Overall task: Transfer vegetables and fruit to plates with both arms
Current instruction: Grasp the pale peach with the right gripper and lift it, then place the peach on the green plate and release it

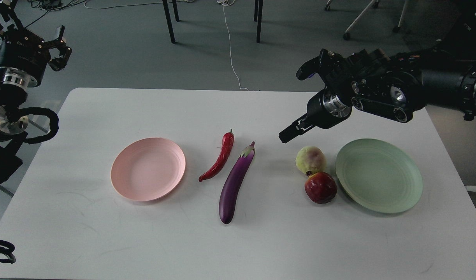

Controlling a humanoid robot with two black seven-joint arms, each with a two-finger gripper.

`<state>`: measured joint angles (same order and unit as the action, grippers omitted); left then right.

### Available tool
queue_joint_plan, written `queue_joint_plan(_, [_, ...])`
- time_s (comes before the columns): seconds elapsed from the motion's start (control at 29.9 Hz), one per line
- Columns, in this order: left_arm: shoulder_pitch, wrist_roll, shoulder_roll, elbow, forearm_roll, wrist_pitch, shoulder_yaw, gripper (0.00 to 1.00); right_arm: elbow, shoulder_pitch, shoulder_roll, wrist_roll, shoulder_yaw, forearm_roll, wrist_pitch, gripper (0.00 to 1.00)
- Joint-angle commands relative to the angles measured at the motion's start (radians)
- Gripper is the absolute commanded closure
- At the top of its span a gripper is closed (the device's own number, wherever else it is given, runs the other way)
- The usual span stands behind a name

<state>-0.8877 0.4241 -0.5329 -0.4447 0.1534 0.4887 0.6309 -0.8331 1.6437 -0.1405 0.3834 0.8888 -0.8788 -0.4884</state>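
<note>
Nearest on the white counter (261, 241) lies the eggplant (234, 183), nothing plated yet, so it looks like the opening reach: the right tool (287, 135), empty, its gap unreadable, hangs above the yellow-green fruit (310, 160) and must descend, while the left tool (60, 48) waits open.

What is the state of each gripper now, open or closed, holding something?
Left gripper: open, holding nothing.
Right gripper: cannot be told, seen dark; holding nothing, above the table.

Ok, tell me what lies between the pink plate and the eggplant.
In the head view, only the red chili pepper lies between the pink plate and the eggplant.
</note>
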Motion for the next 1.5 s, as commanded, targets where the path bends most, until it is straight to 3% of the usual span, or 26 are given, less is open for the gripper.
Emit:
queue_joint_plan(0.0, [0.009,0.001,-0.018,0.000,0.000,0.000,0.000,0.02,0.017,-0.051,-0.002,0.000,0.025,0.000,0.000,0.07])
queue_joint_plan(0.53, [0.024,0.002,-0.038,0.000,0.000,0.000,0.000,0.02,0.051,-0.134,-0.019,0.000,0.025,0.001,0.000,0.09])
queue_joint_plan(0.9, [0.024,-0.004,-0.041,0.000,0.000,0.000,0.000,0.02,0.055,-0.157,-0.021,0.000,0.025,0.001,0.022,0.36])
queue_joint_plan(1.0, [0.024,-0.005,-0.041,0.000,-0.002,0.000,0.000,0.02,0.055,-0.141,-0.033,-0.003,0.021,0.011,0.025,0.38])
queue_joint_plan(1.17, [0.024,-0.004,-0.045,0.001,-0.002,0.000,0.000,0.02,0.029,-0.064,-0.157,-0.003,-0.040,0.017,0.021,0.41])
queue_joint_plan(1.47, [0.026,-0.001,-0.042,0.004,0.000,0.000,0.000,0.02,-0.204,0.004,-0.494,-0.009,-0.056,-0.038,0.019,0.41])
